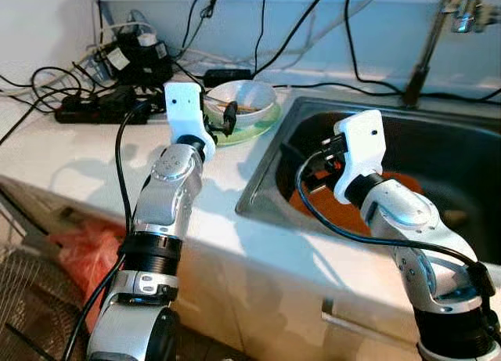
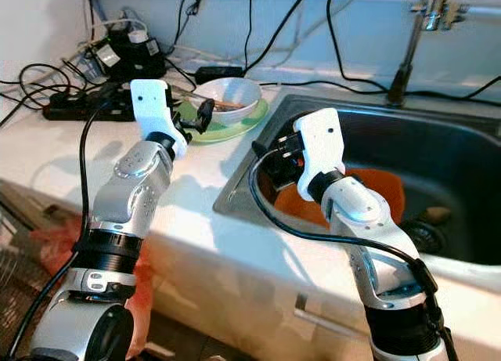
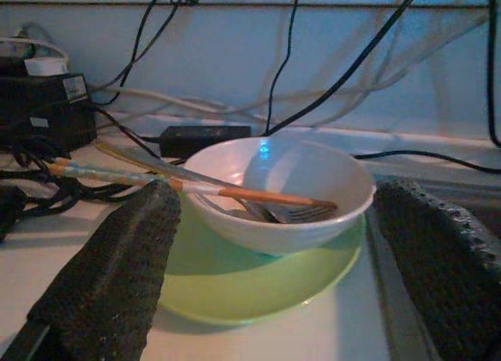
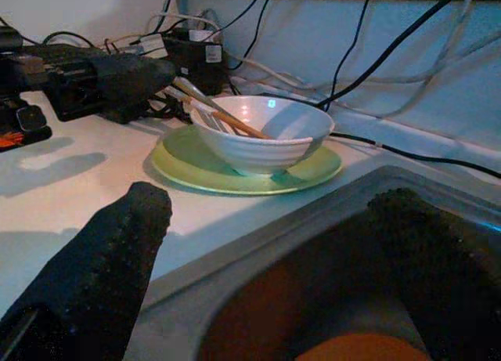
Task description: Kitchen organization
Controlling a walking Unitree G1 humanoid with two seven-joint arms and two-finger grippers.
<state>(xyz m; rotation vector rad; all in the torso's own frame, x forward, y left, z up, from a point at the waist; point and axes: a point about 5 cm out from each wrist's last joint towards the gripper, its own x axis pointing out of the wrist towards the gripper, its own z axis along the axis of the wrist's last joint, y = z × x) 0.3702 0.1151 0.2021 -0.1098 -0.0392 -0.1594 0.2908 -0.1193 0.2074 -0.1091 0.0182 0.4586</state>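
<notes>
Round white bowl (image 3: 301,190) on green plate (image 3: 250,286)

You are looking at a glossy white bowl (image 3: 282,189) that looks ceramic, on a smooth, shiny pale green plate (image 3: 258,286). The fork (image 3: 286,212) in it is dull metal; the 2 chopsticks (image 3: 149,175) look like painted wood. The sink (image 1: 446,153) is brushed steel with a soft sheen, the countertop (image 1: 94,153) smooth, matt white. Each gripper's 2 fingers (image 3: 117,279) are black with a rough, pebbled, rubbery surface. The arm casings (image 1: 168,189) are satin silver metal, the wrist housings (image 1: 362,142) matt white plastic.
</notes>
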